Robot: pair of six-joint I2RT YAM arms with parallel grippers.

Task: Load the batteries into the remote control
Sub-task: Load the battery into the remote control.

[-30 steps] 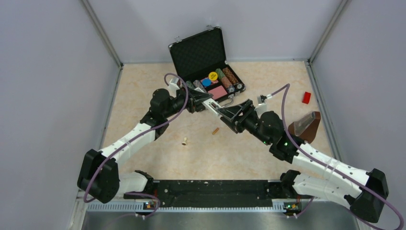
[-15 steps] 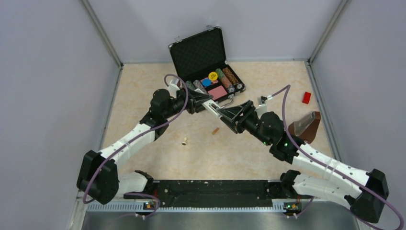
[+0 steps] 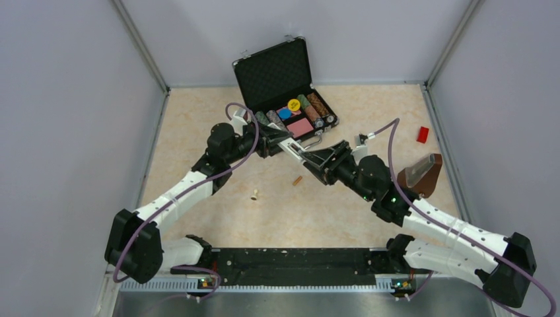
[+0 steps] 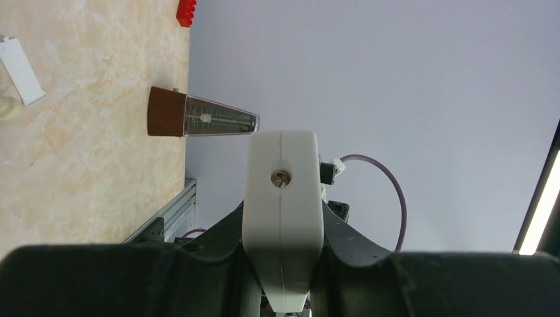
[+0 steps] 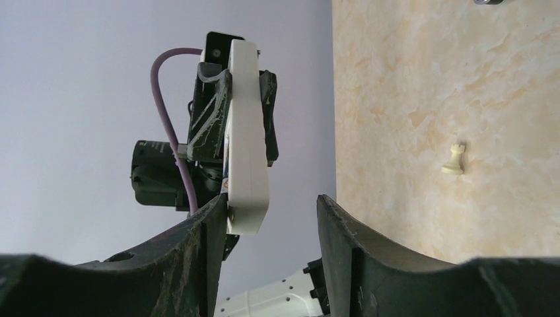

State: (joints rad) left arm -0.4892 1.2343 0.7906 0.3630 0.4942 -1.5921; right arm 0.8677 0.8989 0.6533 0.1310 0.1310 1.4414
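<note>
My left gripper [image 3: 279, 141] is shut on the white remote control [image 3: 291, 146] and holds it in the air in front of the chip case. In the left wrist view the remote [image 4: 282, 198] sits clamped between the black fingers [image 4: 370, 257]. My right gripper [image 3: 308, 157] is open, its jaws astride the remote's free end. In the right wrist view the remote [image 5: 245, 145] lies against the left finger [image 5: 198, 244], with a gap to the right finger. A copper-orange battery [image 3: 298, 179] lies on the table below. The blackish battery is not visible.
An open black chip case [image 3: 274, 76] stands behind the grippers. A cream rook [image 3: 254, 194] lies left of the battery. A brown metronome [image 3: 420, 175], a red block [image 3: 422, 134] and a small white piece [image 3: 360, 137] lie to the right.
My right gripper has closed somewhat. The left gripper and the remote have hardly moved.
</note>
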